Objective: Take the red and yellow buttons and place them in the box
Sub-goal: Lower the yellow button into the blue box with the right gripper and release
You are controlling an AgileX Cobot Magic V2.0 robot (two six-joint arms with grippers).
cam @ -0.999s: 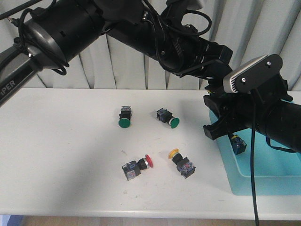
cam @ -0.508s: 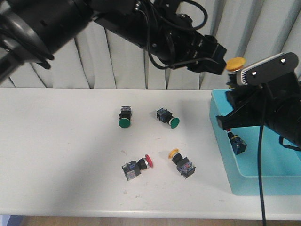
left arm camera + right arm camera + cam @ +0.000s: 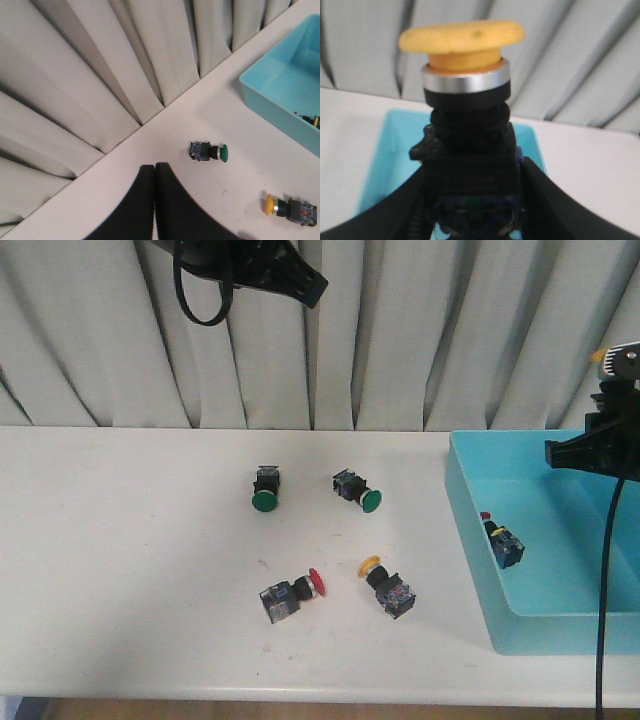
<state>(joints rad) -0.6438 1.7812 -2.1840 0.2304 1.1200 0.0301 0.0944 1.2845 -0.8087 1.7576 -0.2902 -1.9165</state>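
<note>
On the near part of the white table (image 3: 120, 570) lie two loose buttons: a red button (image 3: 290, 595) on its side, and just right of it a yellow button (image 3: 387, 586), the two near each other but apart. Farther back sit two green switches (image 3: 265, 487), one left and one right (image 3: 356, 490), both tipped over. The blue box (image 3: 470, 530) stands at the right edge of the table, and one button (image 3: 500, 539) already rests inside it against the near-left wall; its cap looks red, though it is small in the front view. My right gripper (image 3: 470, 200) hangs above the box's far right side, pinching a second yellow button (image 3: 465, 100) by its black body, cap upward; only a sliver of that arm (image 3: 600, 435) shows at the front view's right edge. My left gripper (image 3: 155, 200) is raised high just left of the middle, before the grey curtain (image 3: 420, 330), its fingers pressed together with nothing between them.
</note>
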